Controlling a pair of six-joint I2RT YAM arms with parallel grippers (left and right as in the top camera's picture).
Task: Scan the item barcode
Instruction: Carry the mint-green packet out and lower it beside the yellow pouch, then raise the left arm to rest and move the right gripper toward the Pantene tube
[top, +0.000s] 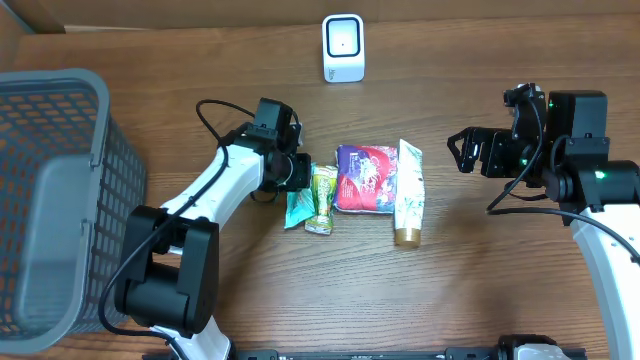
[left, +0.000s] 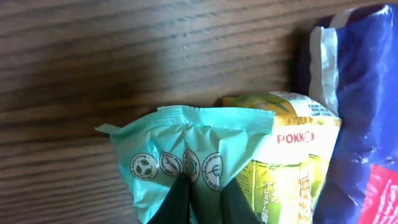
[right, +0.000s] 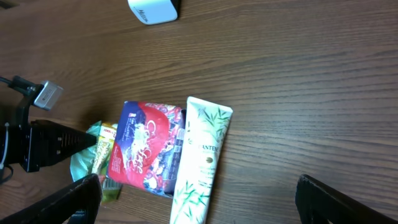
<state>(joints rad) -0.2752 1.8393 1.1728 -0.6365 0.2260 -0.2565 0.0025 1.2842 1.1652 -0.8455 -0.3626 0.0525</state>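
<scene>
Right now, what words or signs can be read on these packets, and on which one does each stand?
"POKK", the last letter unclear: yellow-green packet.
Japanese characters below it, on the same packet: cut off, not readable.
Four round recycling-style signs, lettering too small to read: teal packet.
Cursive script, not readable: red and purple packet.
Printed brand line, too blurred to read: white tube.

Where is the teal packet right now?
In the overhead view the teal packet lies left of centre, leftmost in the row, against the green pouch, the left gripper jaws shut on it.
</scene>
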